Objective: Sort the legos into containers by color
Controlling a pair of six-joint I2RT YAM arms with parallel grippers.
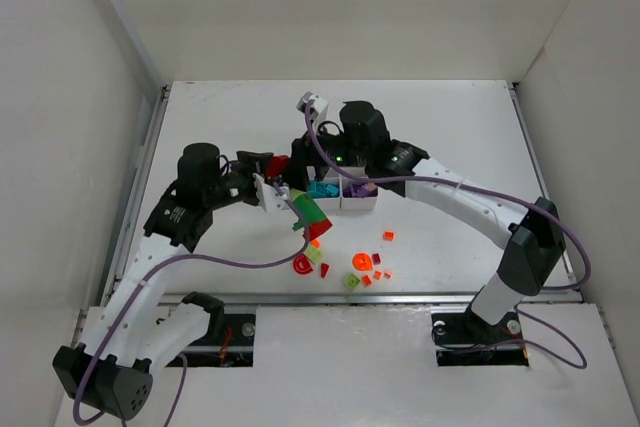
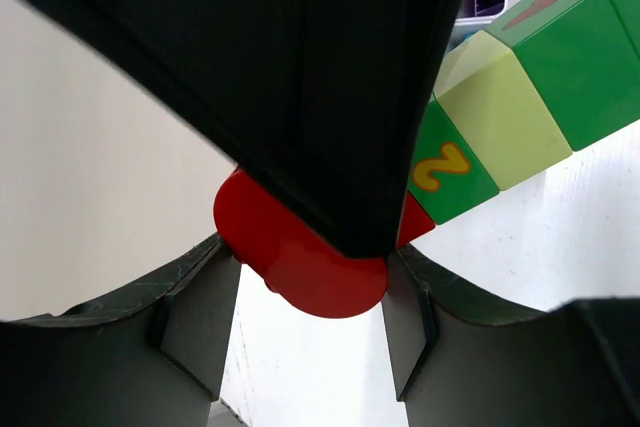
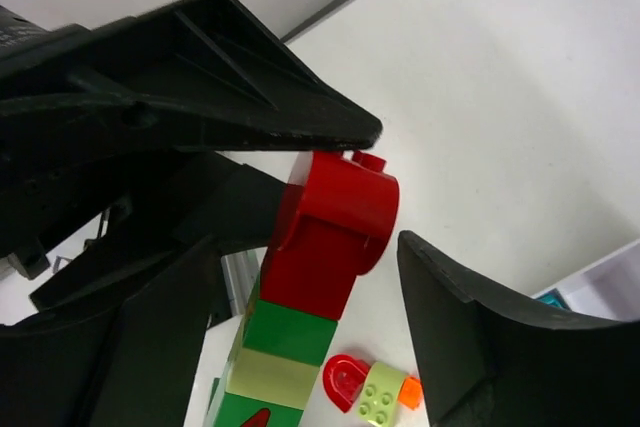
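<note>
A stack of legos hangs above the table, with a red brick [image 1: 278, 165] [image 2: 310, 272] [image 3: 335, 222] at one end and dark green and lime bricks [image 1: 310, 212] [image 2: 545, 77] [image 3: 275, 352] below it. My left gripper [image 1: 270, 187] [image 2: 305, 317] is shut on the red brick at its fingertips. My right gripper [image 1: 296, 159] [image 3: 330, 247] straddles the same red brick with its jaws open; a gap shows at its right finger [image 3: 470, 327]. The white containers [image 1: 362, 204] [image 3: 610, 287] sit just right of the stack, with teal and purple pieces inside.
Loose legos lie near the front edge: a red arch [image 1: 303, 265] [image 3: 347, 379], lime bricks [image 1: 315, 255] [image 3: 383, 394], an orange round piece [image 1: 361, 261] and small orange and red bits [image 1: 388, 236]. White walls enclose the table on three sides.
</note>
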